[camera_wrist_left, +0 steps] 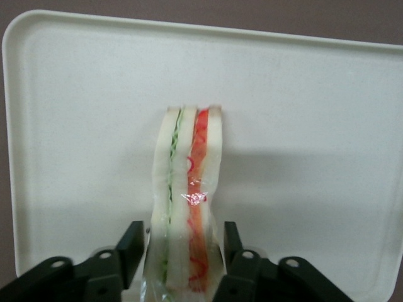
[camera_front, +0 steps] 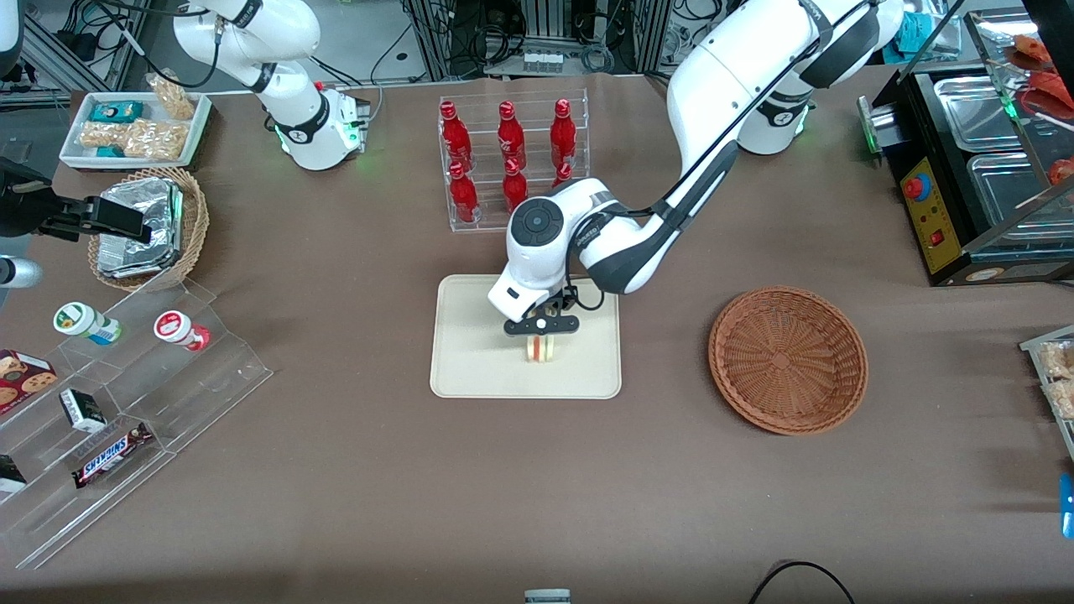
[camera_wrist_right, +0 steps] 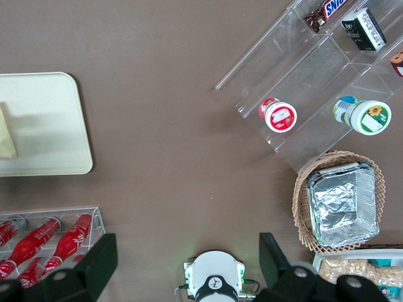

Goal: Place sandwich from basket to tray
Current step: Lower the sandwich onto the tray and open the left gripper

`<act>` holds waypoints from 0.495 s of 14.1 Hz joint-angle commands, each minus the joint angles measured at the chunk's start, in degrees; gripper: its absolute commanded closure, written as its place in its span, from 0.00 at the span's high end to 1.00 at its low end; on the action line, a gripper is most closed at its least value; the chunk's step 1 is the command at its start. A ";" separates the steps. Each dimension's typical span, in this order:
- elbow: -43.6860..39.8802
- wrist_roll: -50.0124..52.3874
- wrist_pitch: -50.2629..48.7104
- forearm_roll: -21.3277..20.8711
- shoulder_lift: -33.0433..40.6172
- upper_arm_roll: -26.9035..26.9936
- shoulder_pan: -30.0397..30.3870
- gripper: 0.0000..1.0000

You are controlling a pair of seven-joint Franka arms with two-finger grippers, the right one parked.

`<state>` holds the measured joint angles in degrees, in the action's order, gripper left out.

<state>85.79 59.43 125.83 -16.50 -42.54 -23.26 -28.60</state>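
The gripper point(camera_front: 542, 330) hangs low over the tray point(camera_front: 470, 369), its fingers point(camera_wrist_left: 130, 246) spread just apart on either side of the sandwich point(camera_front: 542, 348) (standing on edge on the tray). The basket point(camera_front: 787, 359) sits beside the tray, toward the working arm's end.

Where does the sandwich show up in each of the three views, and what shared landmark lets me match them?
Front view: the sandwich stands on the tray, just under the gripper.
Left wrist view: the sandwich sits on edge between the gripper's open fingers, not squeezed.
Right wrist view: only a bread corner shows at the frame's edge.
Shared landmark: the tray.
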 commanded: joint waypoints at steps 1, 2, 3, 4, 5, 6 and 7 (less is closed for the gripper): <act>-2.03 1.22 -1.46 -1.08 -0.62 0.50 -0.93 0.81; -2.12 1.48 -1.46 -1.08 -0.44 0.50 -0.93 0.83; -2.12 1.74 -1.55 -1.08 -0.09 0.59 -0.84 0.83; -1.86 1.92 -1.99 -1.08 0.87 0.76 -0.41 0.89; -1.51 1.66 -3.56 -0.91 3.14 2.24 0.20 0.90; -1.07 1.13 -6.18 -0.82 5.51 3.13 1.26 0.91; -0.19 0.87 -10.04 -0.38 8.49 3.13 2.92 0.92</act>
<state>83.75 60.02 121.70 -16.59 -40.42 -21.06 -27.91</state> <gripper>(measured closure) 0.093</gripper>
